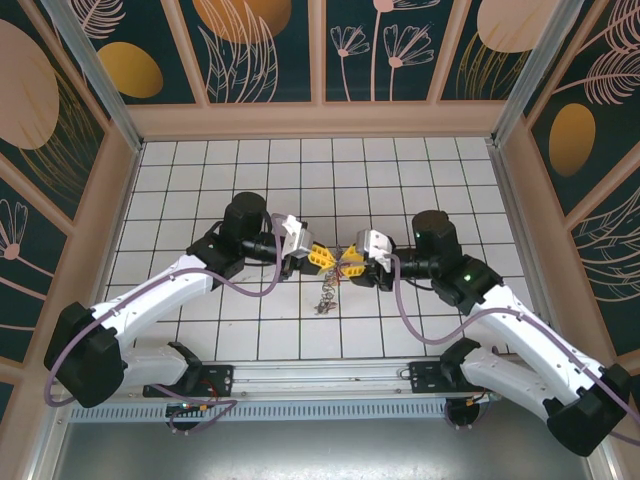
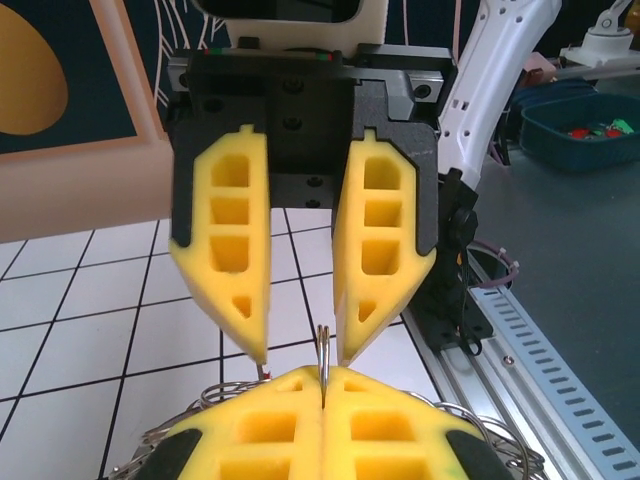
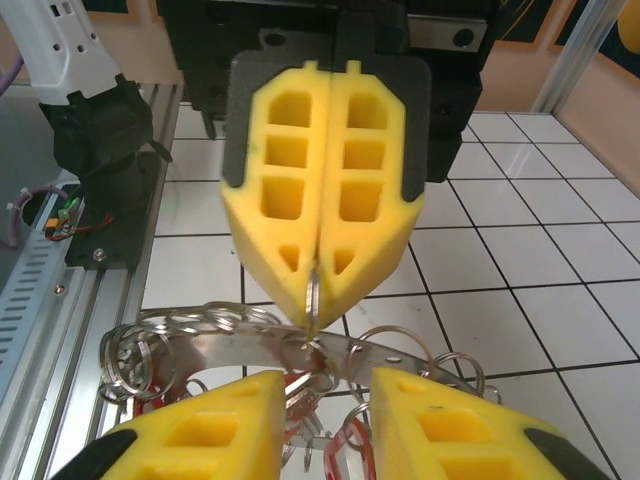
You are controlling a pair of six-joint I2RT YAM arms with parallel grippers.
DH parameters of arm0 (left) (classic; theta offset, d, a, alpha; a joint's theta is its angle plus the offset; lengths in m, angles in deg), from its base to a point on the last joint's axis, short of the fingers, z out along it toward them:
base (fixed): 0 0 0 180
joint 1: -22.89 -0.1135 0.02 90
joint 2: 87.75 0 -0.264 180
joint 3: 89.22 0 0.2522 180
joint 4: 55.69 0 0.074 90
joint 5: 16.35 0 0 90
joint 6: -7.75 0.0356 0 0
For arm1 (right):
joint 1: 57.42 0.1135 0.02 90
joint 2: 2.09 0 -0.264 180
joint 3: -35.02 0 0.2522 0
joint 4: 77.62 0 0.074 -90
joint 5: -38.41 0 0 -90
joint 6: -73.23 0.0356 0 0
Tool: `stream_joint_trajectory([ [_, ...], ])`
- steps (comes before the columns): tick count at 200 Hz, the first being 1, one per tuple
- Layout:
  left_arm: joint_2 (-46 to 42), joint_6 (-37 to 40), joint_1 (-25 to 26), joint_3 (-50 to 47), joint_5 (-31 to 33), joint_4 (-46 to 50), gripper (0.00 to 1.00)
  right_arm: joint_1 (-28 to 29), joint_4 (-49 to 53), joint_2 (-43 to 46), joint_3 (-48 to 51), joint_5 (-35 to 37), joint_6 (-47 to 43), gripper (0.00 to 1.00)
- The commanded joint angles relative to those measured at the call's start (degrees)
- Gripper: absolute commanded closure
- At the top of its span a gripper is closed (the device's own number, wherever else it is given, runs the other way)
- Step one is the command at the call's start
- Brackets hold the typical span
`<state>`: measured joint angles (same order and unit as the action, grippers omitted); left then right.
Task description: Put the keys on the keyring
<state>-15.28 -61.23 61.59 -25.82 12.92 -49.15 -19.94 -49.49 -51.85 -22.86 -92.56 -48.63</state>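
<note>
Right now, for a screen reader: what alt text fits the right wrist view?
The left gripper, shut, pinches a thin metal piece at the keyring, a grey band fringed with small rings. The right gripper stands open below.

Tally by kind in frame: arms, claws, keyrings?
Arms: 2 (left arm, right arm)
Claws: 2 (left claw, right claw)
Keyring: 1
Total: 5
</note>
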Motion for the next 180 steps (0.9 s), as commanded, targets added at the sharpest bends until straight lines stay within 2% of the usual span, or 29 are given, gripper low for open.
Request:
stream_joint_trajectory([
  [1, -1.76, -1.90, 0.24, -0.58, -2.50, -5.40, 1.00, -0.42, -2.72, 3.33, 1.55, -1.30, 1.52, 0.77],
  [15, -1.89, -2.77, 0.25, -0.74, -2.63, -6.66, 1.00, -0.40, -1.98, 3.12, 1.54, -0.63, 1.01, 0.78],
  [28, -1.89, -3.33, 0.28, -0.76, -2.64, -7.38, 1.00, -0.41, -1.03, 2.54, 1.69, -0.37, 0.66, 0.71],
  [44, -1.99, -3.81, 0.27, -0.80, -2.84, -7.78, 1.00, -0.42, -0.77, 2.54, 2.36, -0.59, 0.98, 0.69],
  [91, -2.77, -5.89, 0.28, -1.47, -2.77, -9.43, 1.00, -0.39, 0.20, 5.65, 5.32, 0.46, 0.86, 0.69],
  [134, -2.60, -9.05, 0.27, -2.47, -1.44, -12.45, 1.00, 0.49, -6.53, 5.52, 8.25, -1.13, 5.20, 0.79],
  [162, -2.55, -10.24, 0.32, -3.05, -0.97, -13.87, 1.00, 1.91, -12.98, 5.20, 10.28, -0.50, 7.71, 0.71],
  [180, -2.43, -10.90, 0.32, -3.21, -0.97, -14.60, 1.00, 2.12, -15.11, 4.47, 10.96, 0.49, 8.21, 0.70],
])
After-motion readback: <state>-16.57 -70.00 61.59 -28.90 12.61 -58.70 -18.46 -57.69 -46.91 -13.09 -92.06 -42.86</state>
